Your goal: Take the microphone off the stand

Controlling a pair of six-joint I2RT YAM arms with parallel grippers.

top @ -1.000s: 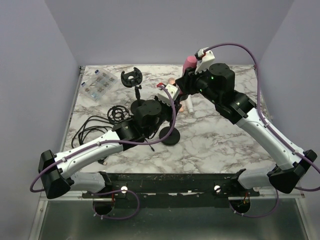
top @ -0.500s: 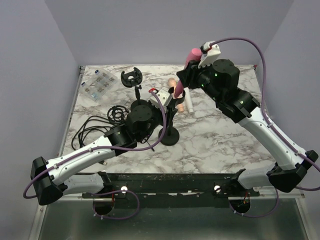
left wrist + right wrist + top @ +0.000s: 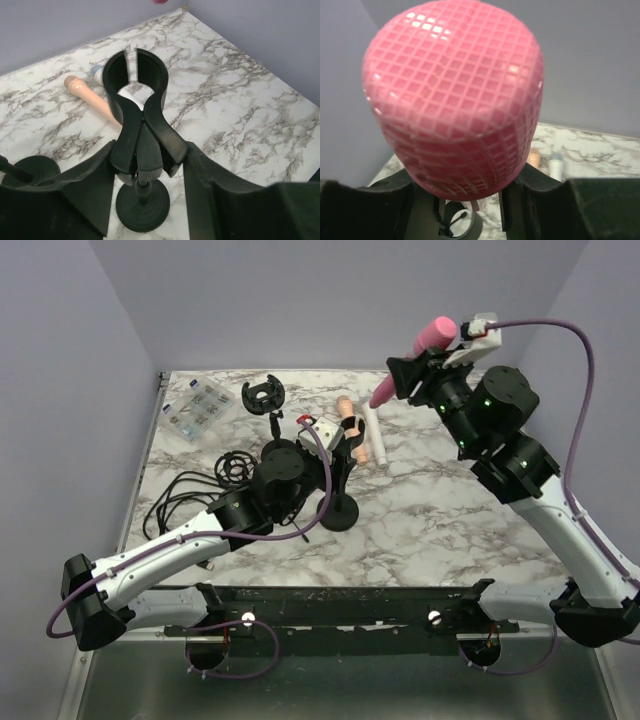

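The pink microphone [image 3: 436, 333] is held in the air above the table's back right, clear of the stand. My right gripper [image 3: 404, 376] is shut on its handle; in the right wrist view its mesh head [image 3: 455, 95] fills the frame above the gripper [image 3: 465, 200]. The black stand [image 3: 340, 510] stands mid-table on its round base, its clip [image 3: 135, 70] empty. My left gripper [image 3: 335, 450] is opening around the stand just below the clip ring, and in the left wrist view the gripper [image 3: 145, 170] has a finger on either side of it, above the base [image 3: 142, 210].
A peach microphone [image 3: 349, 410] and a white one [image 3: 375, 436] lie behind the stand. A second black stand [image 3: 263, 395] is at the back, with a clear parts box [image 3: 200, 407] to its left. Black cables [image 3: 185, 492] lie on the left.
My right gripper has lifted the pink microphone up and to the right, out of the stand's clip. My left gripper has begun to open around the stand.
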